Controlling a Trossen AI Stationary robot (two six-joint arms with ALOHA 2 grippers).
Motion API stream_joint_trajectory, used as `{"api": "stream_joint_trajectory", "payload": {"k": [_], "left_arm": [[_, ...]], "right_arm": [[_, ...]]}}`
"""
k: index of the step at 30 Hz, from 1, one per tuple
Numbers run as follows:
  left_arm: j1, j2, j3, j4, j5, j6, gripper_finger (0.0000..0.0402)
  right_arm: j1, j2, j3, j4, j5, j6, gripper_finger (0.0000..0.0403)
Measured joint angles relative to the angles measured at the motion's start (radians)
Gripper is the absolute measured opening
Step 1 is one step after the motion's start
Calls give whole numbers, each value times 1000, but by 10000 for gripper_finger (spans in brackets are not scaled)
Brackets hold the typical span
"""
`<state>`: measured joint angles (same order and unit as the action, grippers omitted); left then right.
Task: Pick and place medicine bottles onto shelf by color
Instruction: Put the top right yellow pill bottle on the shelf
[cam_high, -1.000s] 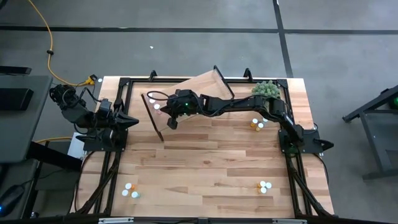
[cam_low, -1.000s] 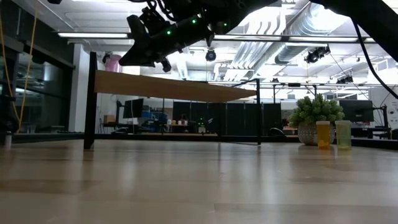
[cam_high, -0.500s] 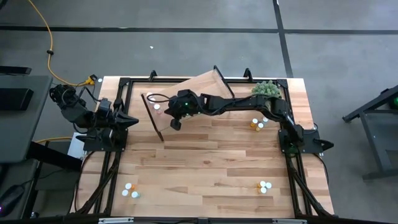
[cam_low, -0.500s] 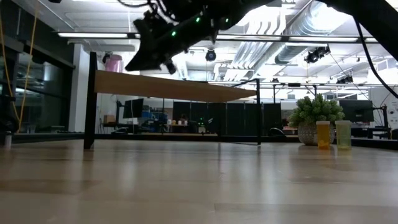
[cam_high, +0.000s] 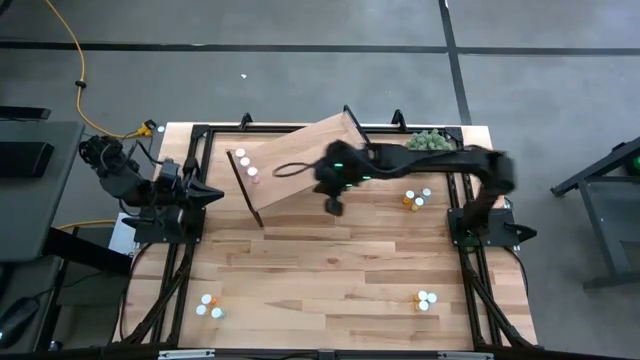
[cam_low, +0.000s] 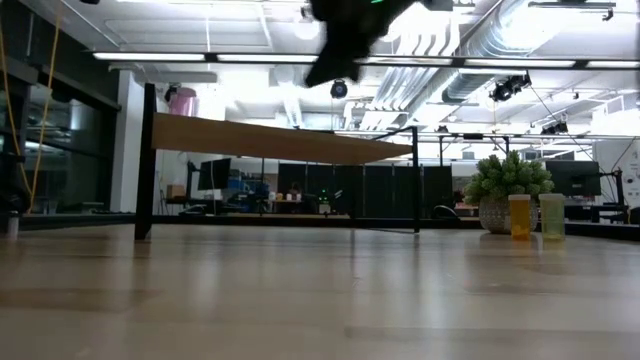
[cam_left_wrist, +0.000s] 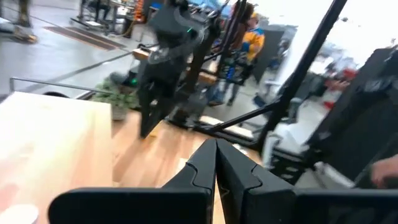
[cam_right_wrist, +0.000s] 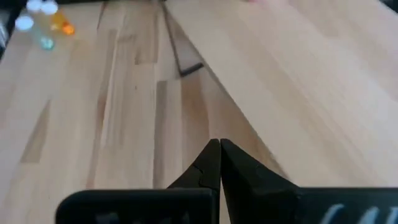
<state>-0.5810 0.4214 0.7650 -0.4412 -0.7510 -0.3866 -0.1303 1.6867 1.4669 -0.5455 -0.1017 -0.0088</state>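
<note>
The shelf (cam_high: 300, 160) is a light-wood plank on thin black legs at the table's far middle. A few white-capped bottles (cam_high: 247, 165) stand on its left end; the low view shows a pink one (cam_low: 183, 100) there. My right gripper (cam_high: 333, 205) hovers shut and empty above the shelf's near edge, seen also in its wrist view (cam_right_wrist: 219, 148). My left gripper (cam_high: 215, 193) waits shut at the table's left edge, its fingers (cam_left_wrist: 216, 155) level. More medicine bottles stand on the table at the far right (cam_high: 415, 198), near right (cam_high: 425, 298) and near left (cam_high: 208, 305).
A fuzzy green plant (cam_high: 428, 142) sits at the far right corner, next to an orange bottle (cam_low: 520, 215) and a pale one (cam_low: 552, 215). The shelf's black leg (cam_right_wrist: 183, 59) stands on the tabletop at the shelf's left end. Bare wood spans the table's middle (cam_high: 340, 260).
My right gripper, shut throughout, has pulled away from the shelf's left end toward the table's right edge and risen, faster in the last half second. The bottles on the shelf's left end now show uncovered.
</note>
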Motion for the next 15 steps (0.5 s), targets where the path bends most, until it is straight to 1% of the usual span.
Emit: {"api": "stream_joint_trajectory", "payload": {"k": [3, 5, 7, 10, 13, 15], "left_arm": [[5, 49, 0, 22, -32, 25, 0], [28, 90, 0, 88, -18, 58, 0], [75, 131, 0, 198, 64, 97, 0], [193, 222, 1, 382, 244, 166, 0], [333, 321, 0, 506, 420, 181, 0], [410, 400, 1, 578, 483, 173, 0]], "right_arm": [[17, -192, -201, 94, 33, 113, 0], [43, -309, -323, 179, 47, 185, 0], [76, -419, -428, 269, 70, 246, 0], [120, -555, -544, 401, 110, 294, 0], [161, -652, -616, 500, 120, 315, 0], [183, -703, -639, 535, 120, 315, 0]]}}
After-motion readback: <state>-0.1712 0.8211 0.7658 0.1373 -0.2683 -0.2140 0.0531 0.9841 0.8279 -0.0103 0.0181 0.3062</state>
